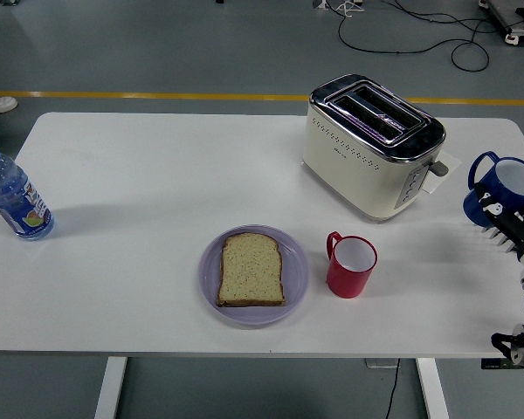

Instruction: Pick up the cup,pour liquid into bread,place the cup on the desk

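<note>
- table (157, 175): one, smooth white top with rounded corners, on white legs over a grey floor.
- cups: two, both glossy and round with loop handles. the blue cup (499, 190) is held near the table's right edge, right of the toaster, white inside, handle to the left. the red cup (353, 265) stands just right of the plate, also white inside.
- right hand (511, 229): its black fingers (498, 234) wrap the blue cup's lower side in a grip; i cannot tell whether the cup's base touches the table.
- bread (252, 269): one square slice, porous crumb with a brown crust, lying flat on the plate.
- plate (211, 288): one, round, pale purple.
- toaster (371, 146): one, cream body with a shiny metal top and two slots.
- bottle (12, 195): one clear plastic bottle, blue cap, at the left edge.
</note>
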